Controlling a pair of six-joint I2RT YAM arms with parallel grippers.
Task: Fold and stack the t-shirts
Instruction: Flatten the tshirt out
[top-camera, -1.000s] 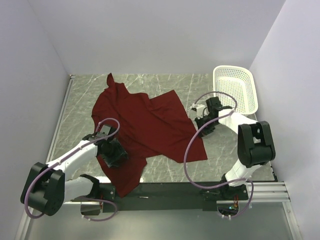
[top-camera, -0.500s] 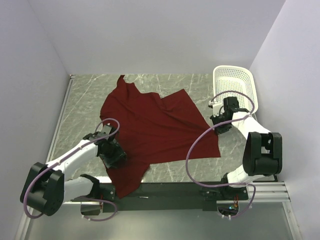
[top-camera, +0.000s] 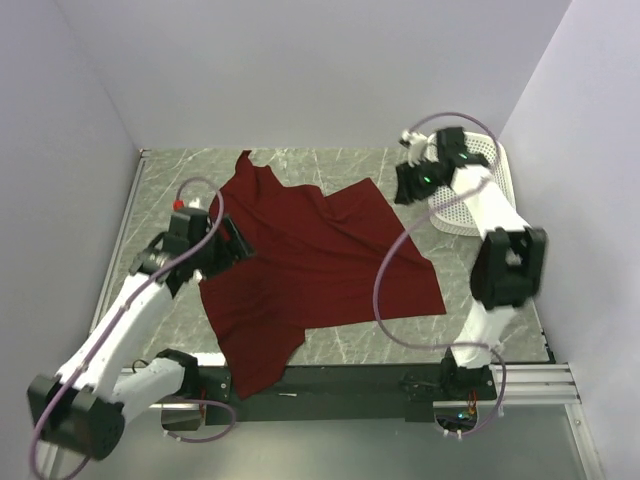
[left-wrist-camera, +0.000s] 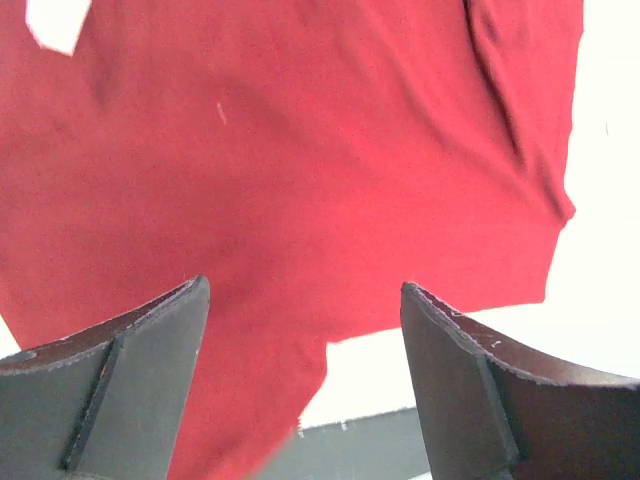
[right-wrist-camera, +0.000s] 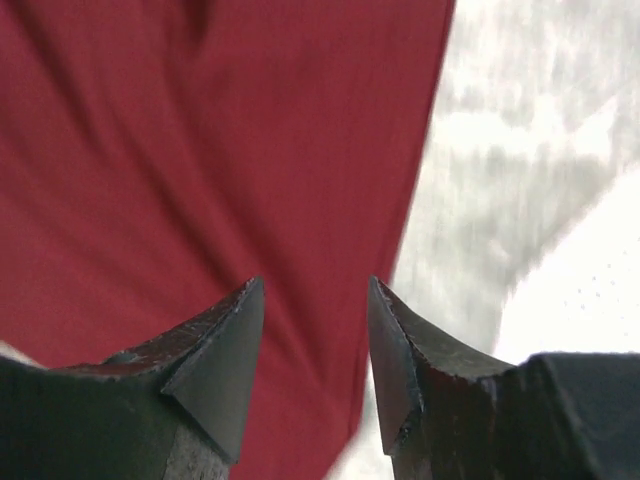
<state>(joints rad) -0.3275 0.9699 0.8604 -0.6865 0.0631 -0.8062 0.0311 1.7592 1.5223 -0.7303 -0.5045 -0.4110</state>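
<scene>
One dark red t-shirt (top-camera: 320, 262) lies spread and rumpled on the marble table (top-camera: 340, 165), with one lower corner hanging over the near edge. My left gripper (top-camera: 232, 246) hovers above the shirt's left side. In the left wrist view it (left-wrist-camera: 304, 285) stands wide open with nothing between its fingers, the t-shirt (left-wrist-camera: 300, 150) below it. My right gripper (top-camera: 406, 186) is raised by the shirt's far right corner. In the right wrist view it (right-wrist-camera: 315, 284) is open and empty over the right edge of the t-shirt (right-wrist-camera: 200, 150).
A white mesh basket (top-camera: 497, 170) stands at the far right, partly behind my right arm, and shows as a white patch, the basket (right-wrist-camera: 590, 290), in the right wrist view. Bare marble (right-wrist-camera: 500, 150) lies beside the shirt's edge. Walls close in the table on three sides.
The right gripper pulled the shirt's corner out to the right, then opened, let go and rose toward the basket. The left gripper opened wider and lifted off the shirt toward the far left.
</scene>
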